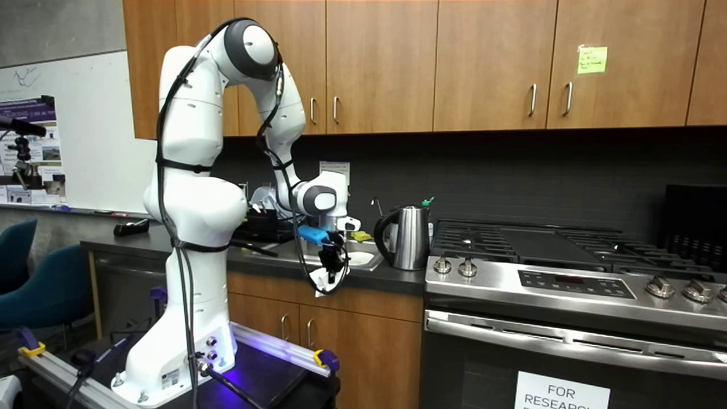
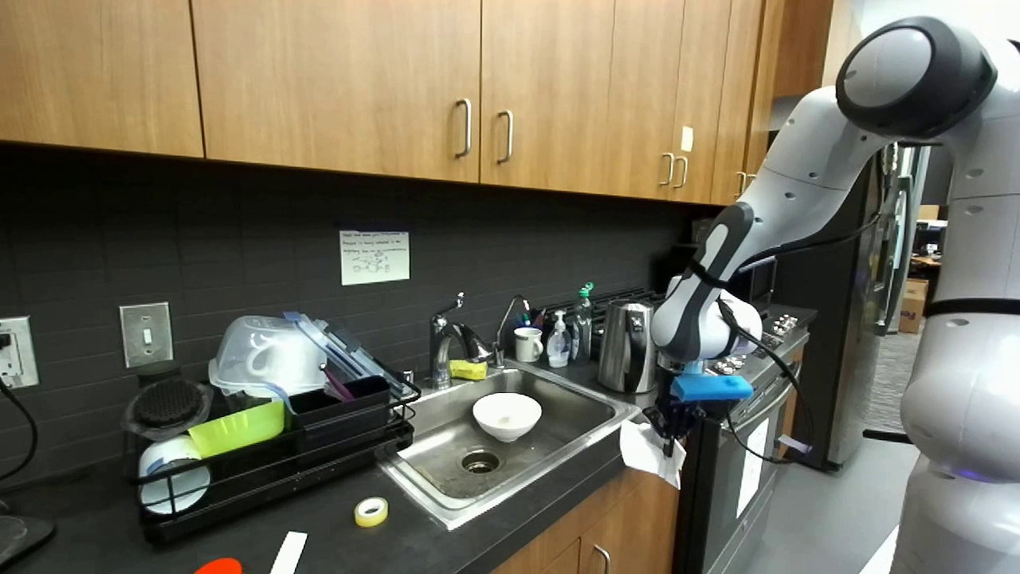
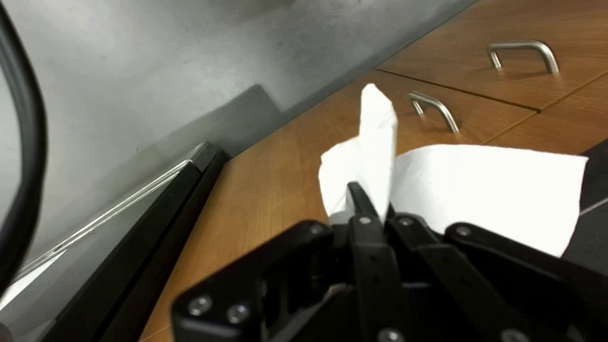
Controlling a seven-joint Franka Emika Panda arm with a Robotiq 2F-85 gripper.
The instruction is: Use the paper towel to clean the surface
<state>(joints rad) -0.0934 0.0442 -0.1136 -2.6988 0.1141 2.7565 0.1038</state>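
Note:
A white paper towel [image 3: 489, 190] is pinched in my gripper [image 3: 371, 197], whose fingers are shut on it. One crumpled part sticks up past the fingertips, and a flat part spreads to one side in the wrist view. In both exterior views, the gripper [image 2: 669, 446] points down at the counter's front edge, between sink and stove. There the paper towel [image 1: 322, 282] overlaps the edge and the cabinet front. The surface is the dark countertop [image 2: 319, 494]; a bit of the countertop [image 3: 596, 237] shows at the wrist view's right side. Whether the towel touches it, I cannot tell.
Behind the gripper stands a steel kettle [image 1: 412, 238], beside the stove [image 1: 483, 284]. A steel sink [image 2: 550, 391] holds a white bowl [image 2: 507, 414]. Farther along are a loaded dish rack [image 2: 279, 462] and a tape roll [image 2: 370, 512]. Cabinet handles [image 3: 522, 46] protrude below the counter.

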